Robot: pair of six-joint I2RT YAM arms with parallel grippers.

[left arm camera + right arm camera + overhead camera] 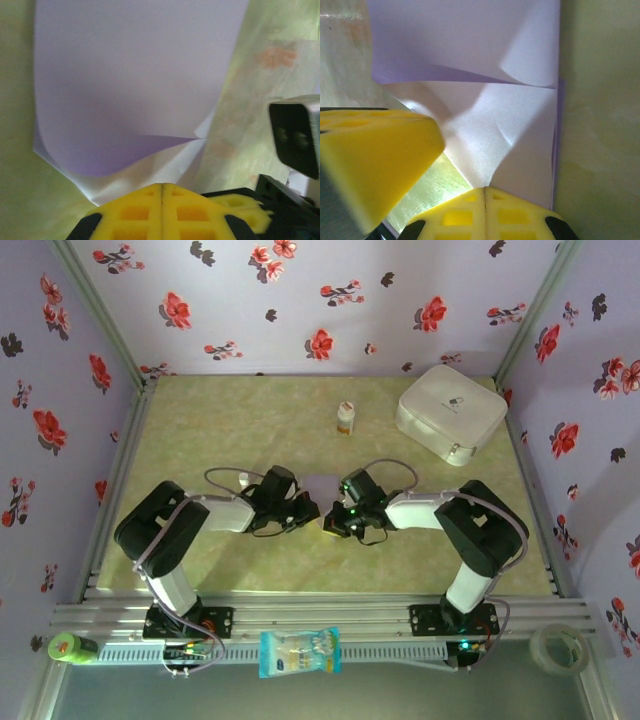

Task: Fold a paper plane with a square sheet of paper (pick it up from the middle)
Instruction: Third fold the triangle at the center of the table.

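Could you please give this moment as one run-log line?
left pincer: shut on paper sheet | right pincer: shut on paper sheet | fold: partial, curled

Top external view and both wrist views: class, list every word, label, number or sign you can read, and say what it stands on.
No text here can be read.
The white case has a small dark mark on its lid, too small to read.
The small bottle has a label, blurred.
The snack packet has print, blurred.
The square sheet of paper is plain, with no marks.
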